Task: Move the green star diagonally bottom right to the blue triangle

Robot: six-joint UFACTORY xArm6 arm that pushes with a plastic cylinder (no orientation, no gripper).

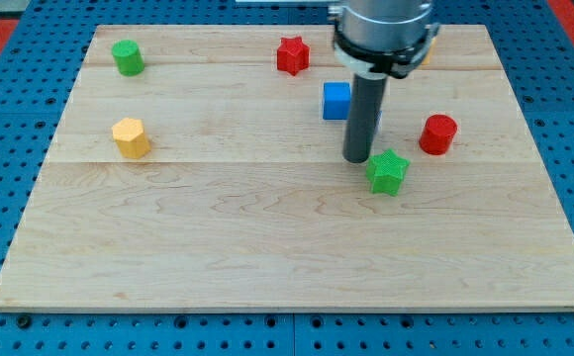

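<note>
My tip (pixel 356 158) touches the green star (pixel 388 172), mid-board, far from all edges; my rod hides most of the blue triangle.

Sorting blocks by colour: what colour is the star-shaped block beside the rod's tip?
Green: the green star, in the camera view, beside my tip.

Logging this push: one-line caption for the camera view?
Tool tip just upper-left of green star; blue cube behind, blue triangle mostly hidden.

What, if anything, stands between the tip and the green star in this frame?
Nothing visible. My tip sits just to the upper left of the green star, with no bare board visible between them. The blue triangle can barely be seen; the rod hides most of it.
</note>
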